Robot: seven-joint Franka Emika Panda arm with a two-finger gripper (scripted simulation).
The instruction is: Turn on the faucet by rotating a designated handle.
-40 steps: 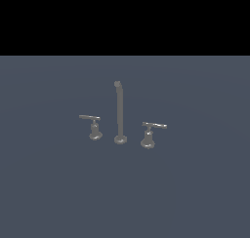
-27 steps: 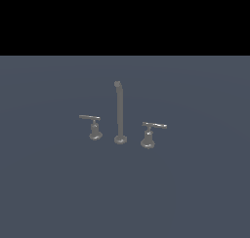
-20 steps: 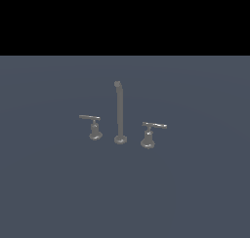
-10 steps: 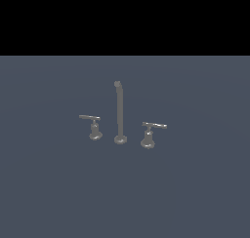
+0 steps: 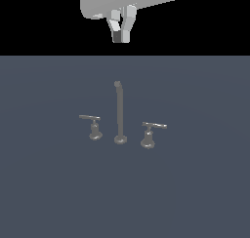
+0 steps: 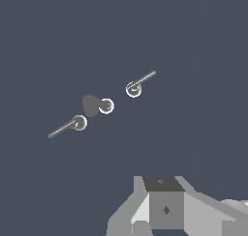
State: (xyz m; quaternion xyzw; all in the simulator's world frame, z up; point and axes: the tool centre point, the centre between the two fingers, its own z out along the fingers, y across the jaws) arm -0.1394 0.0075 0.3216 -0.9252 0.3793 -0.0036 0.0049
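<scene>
The gripper [image 5: 122, 36] hangs high at 12 o'clock in the exterior view, well above the faucet [image 5: 119, 114] and touching nothing. Its two fingers sit close w/ only a thin gap and nothing between them, so it looks almost closed, holding nothing.

The handle [image 5: 149, 134] to turn is the bigger one, at about 4 o'clock from the tall spout [image 5: 118, 110]. Its thin bar points out toward 3 o'clock. The small twin handle [image 5: 92, 127] sits on the other side, at about 8 o'clock, w/ its bar pointing to 9.

Step now, I think: get down to the right handle. To do it well:
- Go down slow, keep away from the spout.
- Aim for the far tip of the bar, not the post; the tip likely turns easier.
- Push the bar from the side, round its post.
- Don't bump the small twin.

In the wrist view, all 3 parts [image 6: 103, 106] lie in a row, far from the fingers [image 6: 164, 208].
</scene>
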